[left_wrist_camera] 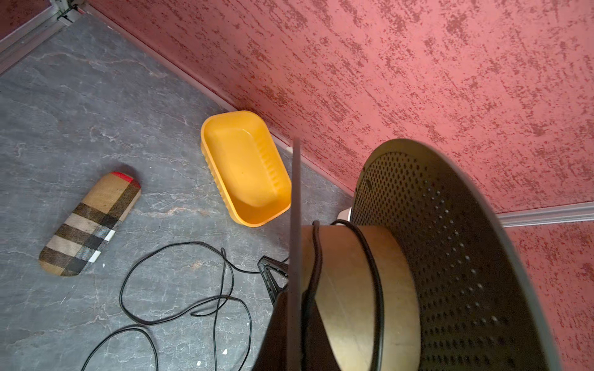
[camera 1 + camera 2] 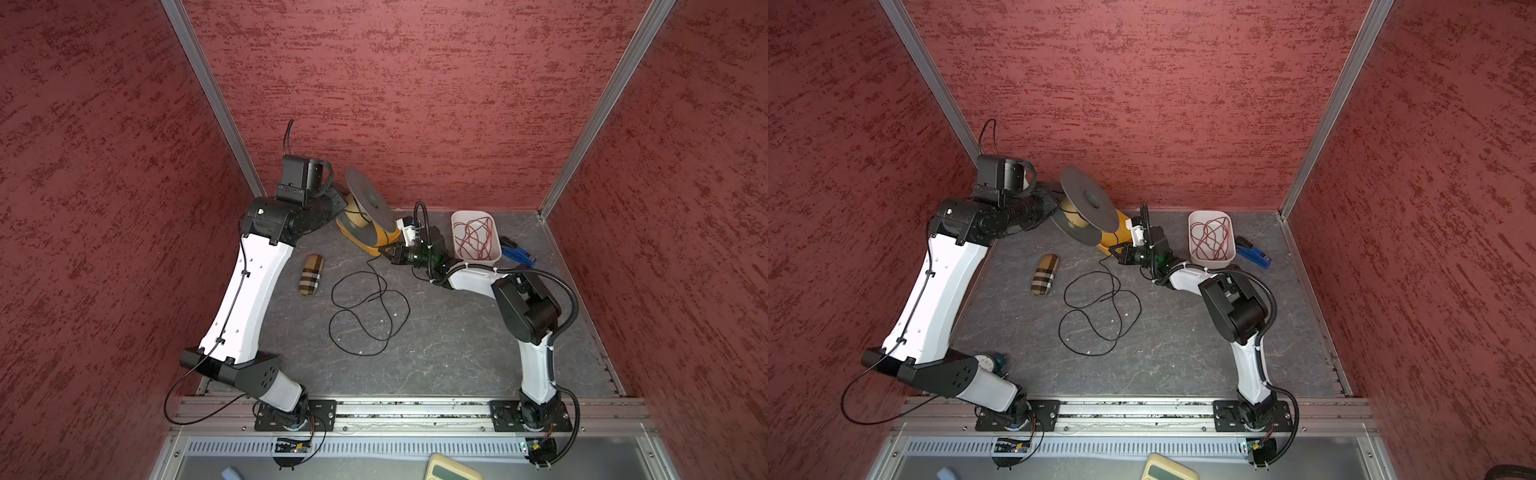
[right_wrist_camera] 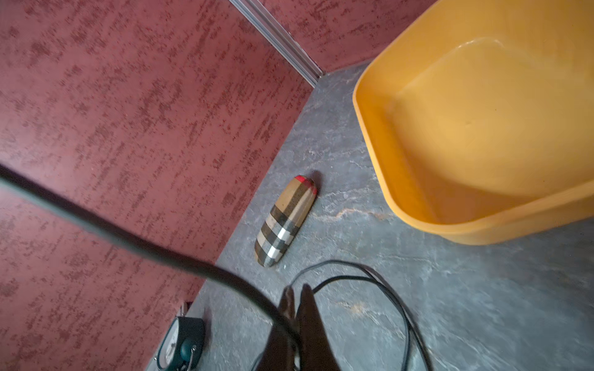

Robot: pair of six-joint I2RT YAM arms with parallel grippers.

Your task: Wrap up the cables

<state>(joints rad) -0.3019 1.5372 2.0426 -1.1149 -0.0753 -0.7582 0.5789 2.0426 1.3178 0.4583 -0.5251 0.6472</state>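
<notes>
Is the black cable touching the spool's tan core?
Touching. The left wrist view shows the black cable looped around the spool's tan core, lying against its surface.

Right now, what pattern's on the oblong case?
Oblong case: tan check, dark and white stripes, red tip; left wrist view.

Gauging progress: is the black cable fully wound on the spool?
No, most of the black cable lies in loose loops on the table.
</notes>
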